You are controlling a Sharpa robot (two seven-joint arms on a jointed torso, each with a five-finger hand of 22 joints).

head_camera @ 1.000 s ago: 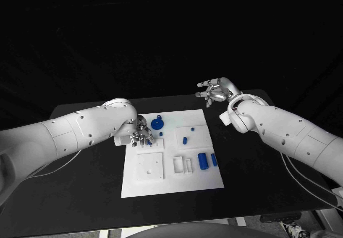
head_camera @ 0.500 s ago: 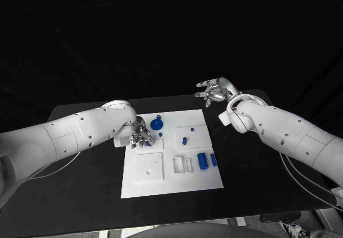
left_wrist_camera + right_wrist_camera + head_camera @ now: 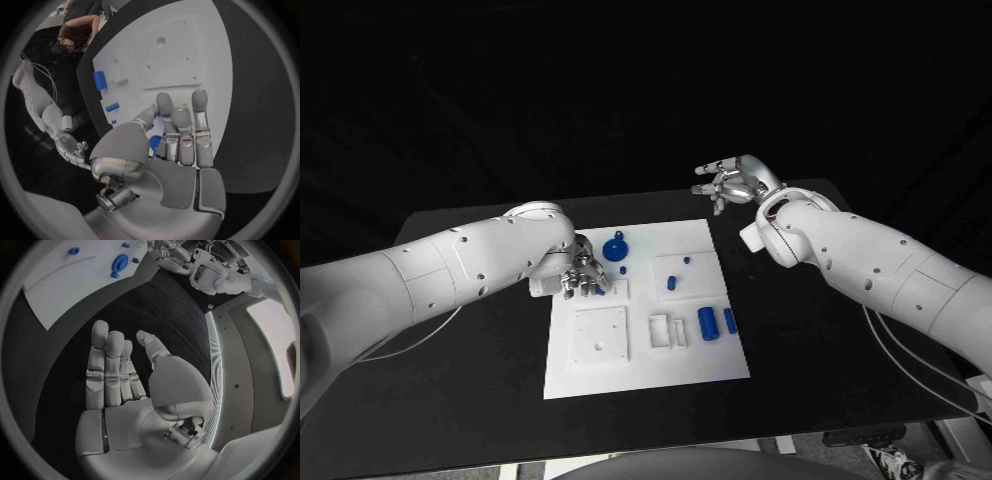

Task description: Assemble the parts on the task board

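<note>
The white task board (image 3: 646,362) lies in the middle of the black table. My left hand (image 3: 580,277) hovers low over its left side, near the far end. It pinches a small blue part (image 3: 154,143) between thumb and fingers, the other fingers (image 3: 199,125) bent. My right hand (image 3: 733,182) is raised beyond the board's far right corner, fingers apart and holding nothing (image 3: 119,370). A round blue part (image 3: 617,248) lies just beyond the left hand, and two blue bars (image 3: 718,323) stand at the board's right.
Small blue pegs (image 3: 672,282) sit in the board's middle. A white square block (image 3: 604,335) and a white slotted holder (image 3: 671,332) stand at the near half. Bare black table (image 3: 473,360) runs on both sides of the board.
</note>
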